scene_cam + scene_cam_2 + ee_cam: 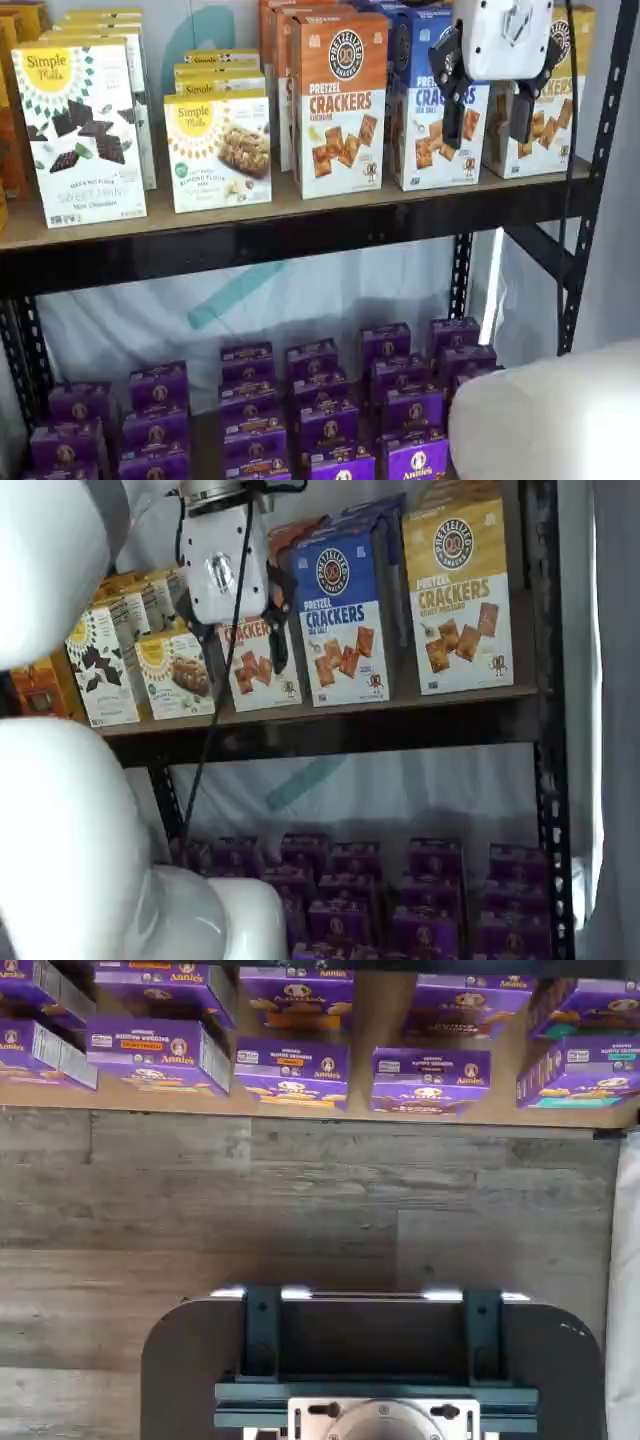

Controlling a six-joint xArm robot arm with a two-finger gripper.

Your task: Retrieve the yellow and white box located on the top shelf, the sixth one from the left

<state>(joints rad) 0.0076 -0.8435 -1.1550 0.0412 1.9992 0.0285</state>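
A white-bodied gripper (488,118) hangs from the top edge at the upper right of a shelf view, its two black fingers (452,122) pointing down with a plain gap between them and nothing held; it hovers in front of the blue-and-white cracker box (425,140) and the yellow and white box (552,118) at the far right of the top shelf (300,215). That yellow box stands upright against the right-hand black upright (592,170), just beside the blue one, and appears untouched. In a shelf view the same yellow and white box (458,595) sits at upper right of the frame, well clear of the gripper (262,630), which hangs at upper left before the orange cracker box (255,665), a black cable (215,690) trailing down past it. Left along the shelf stand an orange pretzel-cracker box (338,105) and white Simple Mills boxes (82,130). Purple boxes (330,420) fill the lower level in rows. In the wrist view the purple boxes (290,1072) line a wooden board above grey plank flooring (300,1200), with the dark teal-bracketed mount (375,1360) showing; the fingers are not seen there.
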